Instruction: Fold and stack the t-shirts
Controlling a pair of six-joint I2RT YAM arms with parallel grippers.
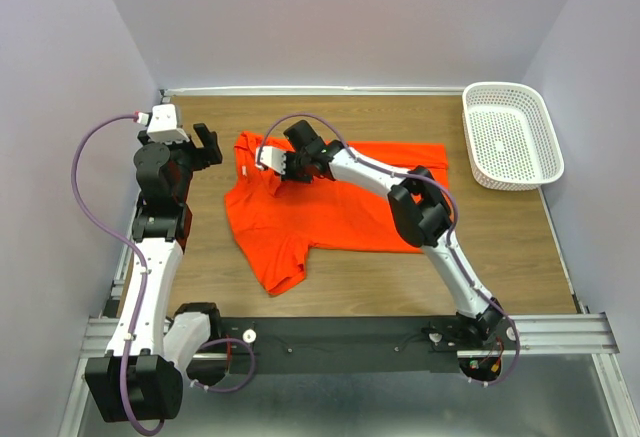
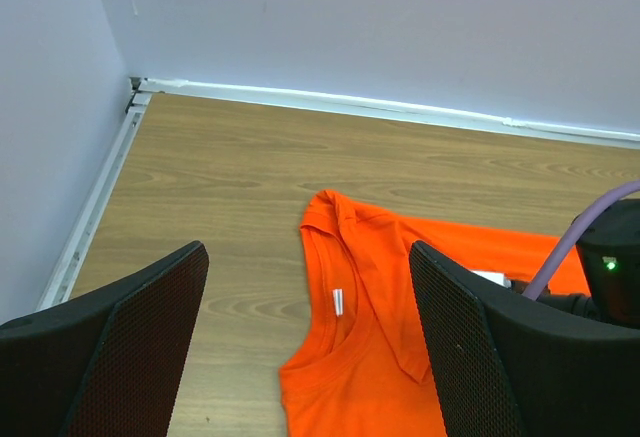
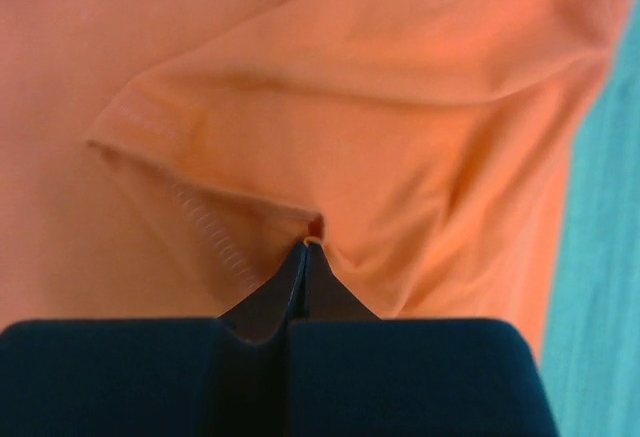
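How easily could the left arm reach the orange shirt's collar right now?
Probably easily. The left gripper hangs open beside the t-shirt's collar, with only bare table between them. The right gripper pinches fabric further in, seemingly clear of that edge.

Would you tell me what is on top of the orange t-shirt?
The right gripper, shut on a fold of the t-shirt; its arm crosses above, hiding the cloth beneath.

I can read no text, brand or number from here. The only label is a small white tag [image 2: 338,302] inside the shirt [image 2: 360,397] collar. It looks blank, though it may be too small to make out.
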